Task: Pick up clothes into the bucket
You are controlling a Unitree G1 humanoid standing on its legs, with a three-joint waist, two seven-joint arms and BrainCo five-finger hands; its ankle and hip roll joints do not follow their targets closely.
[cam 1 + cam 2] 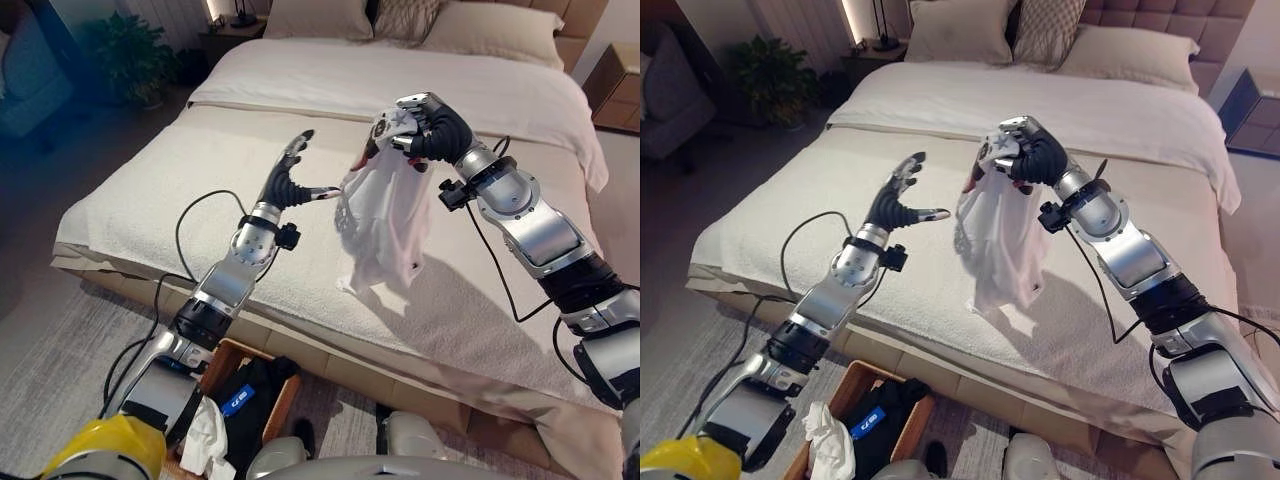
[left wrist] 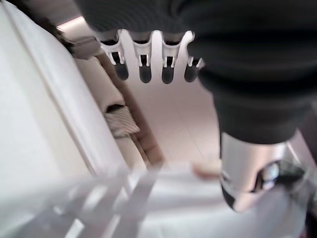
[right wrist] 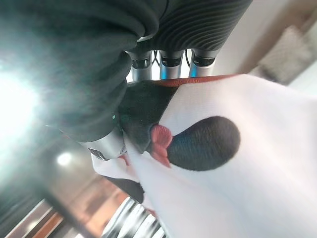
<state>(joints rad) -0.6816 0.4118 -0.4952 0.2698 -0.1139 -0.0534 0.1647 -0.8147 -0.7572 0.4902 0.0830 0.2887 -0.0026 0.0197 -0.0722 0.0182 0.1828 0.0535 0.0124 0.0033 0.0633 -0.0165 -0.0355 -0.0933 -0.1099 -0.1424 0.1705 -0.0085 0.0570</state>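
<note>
My right hand (image 1: pixel 425 125) pinches a white shirt (image 1: pixel 385 225), hanging free above the bed (image 1: pixel 150 190). My left hand (image 1: pixel 288 180), fingers spread, is just beside its edge. The basket (image 1: pixel 855 385) stands on the floor below the bed's near edge.

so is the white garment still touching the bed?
Apart. In the left eye view the white garment hangs from the right hand, its hem above its shadow on the bed.

One white printed cloth garment (image 1: pixel 385 215) hanging, one brown wooden bucket (image 1: pixel 855 385), three beige pillows (image 1: pixel 318 17), one green potted plant (image 1: pixel 130 55).
</note>
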